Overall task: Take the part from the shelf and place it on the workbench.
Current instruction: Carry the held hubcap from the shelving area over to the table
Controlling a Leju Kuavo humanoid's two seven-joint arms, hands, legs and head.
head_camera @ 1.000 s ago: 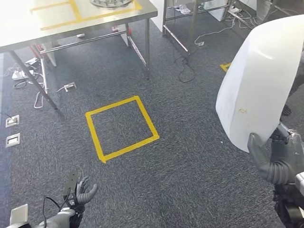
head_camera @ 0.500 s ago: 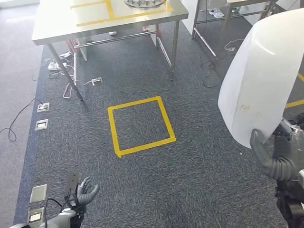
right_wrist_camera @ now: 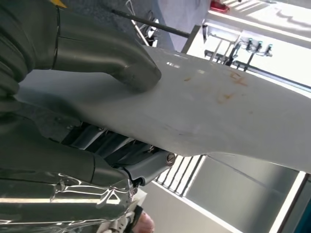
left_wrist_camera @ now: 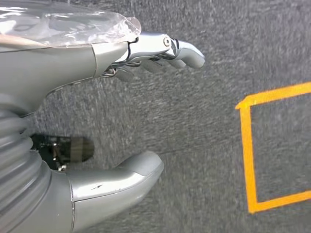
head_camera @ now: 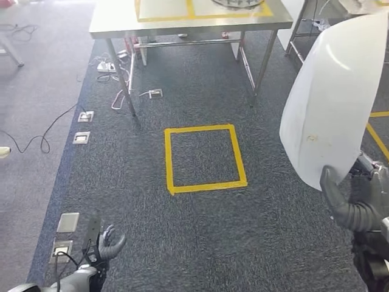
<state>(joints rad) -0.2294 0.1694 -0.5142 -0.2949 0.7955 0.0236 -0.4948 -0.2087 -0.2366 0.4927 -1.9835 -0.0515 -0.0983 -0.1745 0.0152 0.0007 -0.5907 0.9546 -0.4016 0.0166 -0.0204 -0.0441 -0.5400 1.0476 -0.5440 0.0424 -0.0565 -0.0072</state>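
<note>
The right hand (head_camera: 362,204) is holding the big white part (head_camera: 332,100) up on the right side. Its thumb (right_wrist_camera: 110,56) is pressing on one face and its fingers (right_wrist_camera: 121,155) are pushing on the other. The left hand (head_camera: 106,243) is hanging low on the near left, fingers apart and holding nothing. The workbench (head_camera: 183,24) is standing far off, past a yellow square (head_camera: 205,157) on the floor.

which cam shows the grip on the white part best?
Right wrist view: the right hand grips the white part, thumb pressed on one face, fingers under the other. Head view shows most of the part's outline, with just the thumb at its lower edge. Left wrist view shows carpet.
</note>
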